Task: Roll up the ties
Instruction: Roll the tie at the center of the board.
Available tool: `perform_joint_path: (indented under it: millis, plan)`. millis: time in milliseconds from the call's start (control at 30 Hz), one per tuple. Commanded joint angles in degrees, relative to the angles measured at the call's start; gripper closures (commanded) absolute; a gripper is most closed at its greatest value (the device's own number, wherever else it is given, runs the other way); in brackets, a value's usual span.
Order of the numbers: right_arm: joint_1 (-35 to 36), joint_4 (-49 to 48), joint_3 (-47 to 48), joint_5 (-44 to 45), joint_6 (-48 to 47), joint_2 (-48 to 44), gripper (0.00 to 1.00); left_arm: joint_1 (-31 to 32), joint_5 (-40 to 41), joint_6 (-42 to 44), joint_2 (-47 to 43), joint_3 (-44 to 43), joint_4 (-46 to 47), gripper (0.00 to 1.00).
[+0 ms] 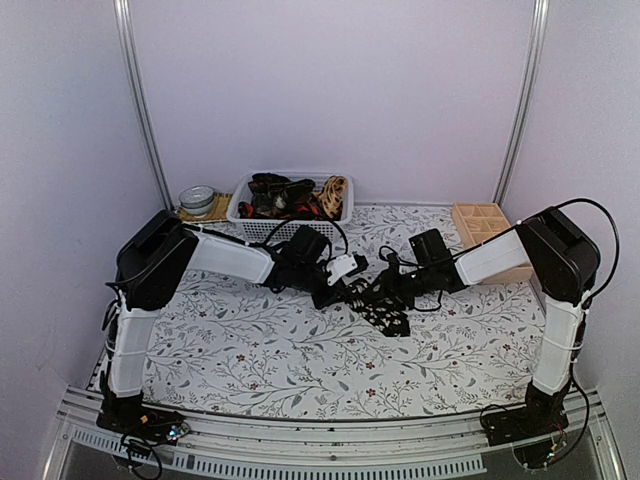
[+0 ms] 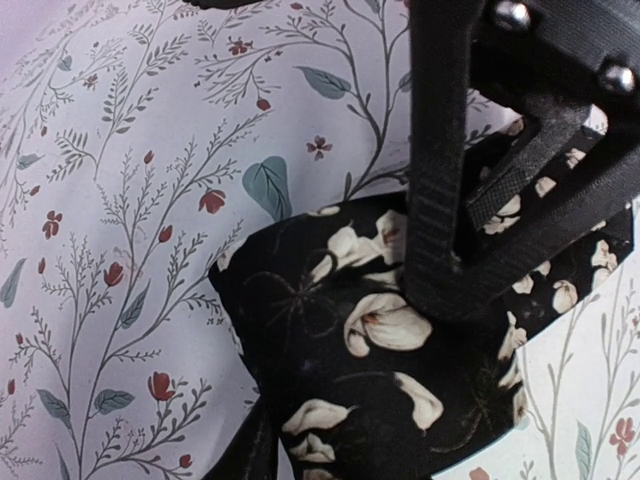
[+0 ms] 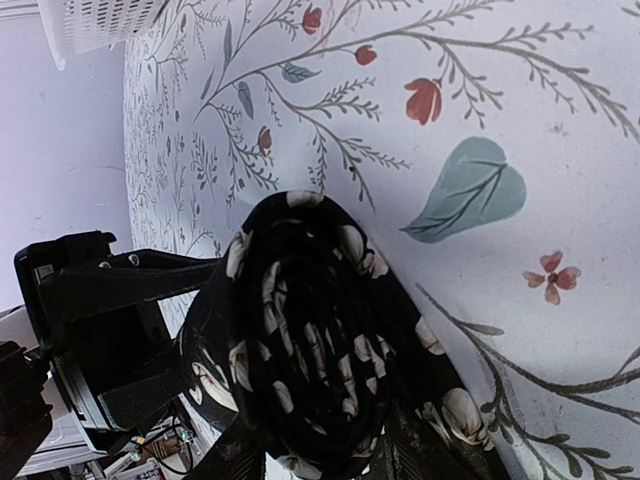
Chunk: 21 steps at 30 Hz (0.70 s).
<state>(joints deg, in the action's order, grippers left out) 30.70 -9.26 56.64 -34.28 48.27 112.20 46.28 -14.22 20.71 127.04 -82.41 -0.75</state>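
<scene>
Right wrist view: black flowered tie (image 3: pixel 310 350), wound into a coil, lying mid-table (image 1: pixel 250 350). Left gripper (image 2: pixel 470 270): fingers narrow, pinching the coil. Right gripper (image 1: pixel 392 287): fingers part open; whether opening, closing or still cannot be told. Step: rolling, seemingly near finished. Next move: tuck the loose tail, release without unwinding.

The black tie (image 2: pixel 330 400) is soft matt cloth, the left tool's fingers (image 2: pixel 435 150) ribbed matt black plastic.

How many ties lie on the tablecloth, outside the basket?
1: the black floral tie, partly rolled, between the left gripper and right gripper. The white basket behind holds a tangled heap, too jumbled to count.
</scene>
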Motion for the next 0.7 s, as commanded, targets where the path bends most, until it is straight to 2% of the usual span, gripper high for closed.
perform_joint_path:
  millis: [0, 100, 300, 400, 500, 667]
  plan:
    - [0.3, 1.7, 0.1, 1.3, 0.2, 4.6, 0.61, 2.0, -1.7, -0.6, 0.2, 0.8, 0.9, 0.74]
    - [0.4, 1.6, -0.1, 1.6, 0.1, 4.8, 0.65, 1.8, -2.5, -0.1, -0.7, 0.9, -1.1, 0.69]
    - [0.3, 1.8, 0.0, 2.0, 0.1, 5.3, 0.68, 0.7, -6.6, -1.3, -4.1, 2.6, -5.3, 0.42]
    - [0.4, 1.9, 0.1, 2.0, 0.1, 5.7, 0.68, 0.0, -9.4, -2.3, -5.3, 2.8, -8.3, 0.33]
    - [0.3, 2.0, 0.0, 2.2, -0.1, 5.7, 0.69, -2.1, -14.9, -6.0, -6.1, 2.3, -9.5, 0.31]
    - [0.3, 2.0, -0.3, 2.4, -0.2, 5.7, 0.68, -7.1, -24.7, -21.4, -6.7, 2.9, -3.0, 0.30]
